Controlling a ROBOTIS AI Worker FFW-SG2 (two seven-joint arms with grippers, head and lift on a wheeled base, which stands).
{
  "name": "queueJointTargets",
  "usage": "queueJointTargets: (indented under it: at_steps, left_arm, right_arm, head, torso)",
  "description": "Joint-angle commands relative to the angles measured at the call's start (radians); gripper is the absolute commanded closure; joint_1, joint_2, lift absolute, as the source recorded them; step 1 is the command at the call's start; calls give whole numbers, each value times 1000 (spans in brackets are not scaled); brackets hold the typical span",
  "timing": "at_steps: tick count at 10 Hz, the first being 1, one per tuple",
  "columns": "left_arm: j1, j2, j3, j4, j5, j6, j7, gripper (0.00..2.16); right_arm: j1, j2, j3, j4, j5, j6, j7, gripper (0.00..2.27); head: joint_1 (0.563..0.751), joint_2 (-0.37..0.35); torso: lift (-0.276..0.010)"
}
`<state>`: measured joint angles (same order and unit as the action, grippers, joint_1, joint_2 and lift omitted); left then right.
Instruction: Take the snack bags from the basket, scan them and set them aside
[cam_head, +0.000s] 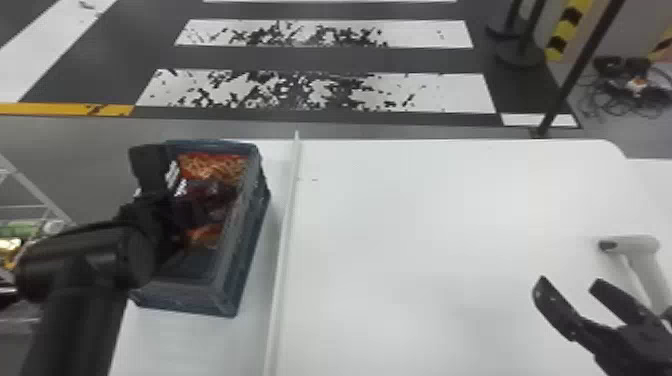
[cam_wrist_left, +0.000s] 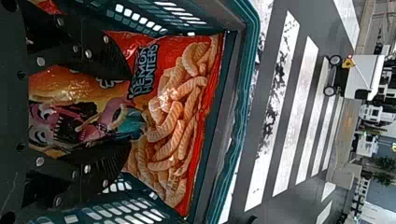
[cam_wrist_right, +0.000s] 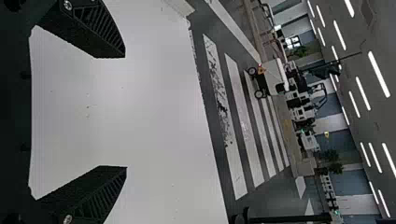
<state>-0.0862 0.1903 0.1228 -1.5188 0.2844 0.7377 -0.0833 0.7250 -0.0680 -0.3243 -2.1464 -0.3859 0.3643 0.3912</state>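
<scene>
In the head view, my left gripper (cam_head: 182, 212) reaches down into the dark blue-green basket (cam_head: 182, 297) at the table's left, over a red-orange snack bag (cam_head: 216, 192). The bag (cam_head: 212, 165) reaches towards the basket's far end. Seen from the left wrist, my left gripper (cam_wrist_left: 130, 112) has its fingers apart, with a colourful printed bag (cam_wrist_left: 70, 93) between and beneath them. Just past the fingertips lies the bag's red end with curled snacks (cam_wrist_left: 175, 126). My right gripper (cam_head: 567, 282) is open over the table's right; the right wrist view also shows this gripper (cam_wrist_right: 126, 112) holding nothing.
A pale handheld scanner (cam_head: 632, 245) stands on the white table (cam_head: 425, 225) near its right side, just beyond my right gripper. A thin white raised strip (cam_head: 286, 225) runs front to back beside the basket. Basket walls surround my left fingers.
</scene>
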Motion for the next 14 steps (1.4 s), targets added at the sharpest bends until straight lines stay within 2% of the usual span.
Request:
queueJointTargets:
  at_steps: [1, 3, 4, 7, 10, 11, 13, 14]
  left_arm:
    - [2, -2, -12, 2, -8, -5, -13, 2105]
    - [17, -5, -17, -12, -11, -5, -7, 2148]
    - [39, -6, -17, -44, -11, -8, -3, 2148]
    - [121, -12, -15, -161, -10, -5, 16, 2148]
    - [233, -31, -6, -340, -11, -11, 66, 2148]
    - [260, -37, -5, -371, -16, -23, 83, 2148]
    - [290, -37, -2, -396, -16, -54, 88, 2148]
    - [307, -37, -3, -419, -17, -57, 108, 2148]
  right_arm:
    - [2, -4, -16, 8, -24, 0, 5, 70]
    - [1, -4, -16, 13, -31, -3, 6, 70]
    - [1, -4, -16, 16, -34, -6, 6, 70]
    - [11, -4, -28, 14, -74, -12, 9, 70]
    - [34, -6, -47, -6, -111, -18, 24, 73]
    - [40, -6, -50, -10, -116, -24, 40, 73]
    - [42, -6, -51, -12, -125, -27, 51, 76]
    - [43, -6, -51, -10, -126, -27, 58, 76]
  head:
    - [695, 35]
    - [695, 14]
    - [695, 11]
    - [695, 3]
    - [695, -8]
    - [695, -10]
    - [695, -10]
    - [695, -9]
  torso:
    - [-75]
    - [-75]
    - [-75]
    - [-75]
    - [-75]
    - [-75]
    - [-75]
    - [-75]
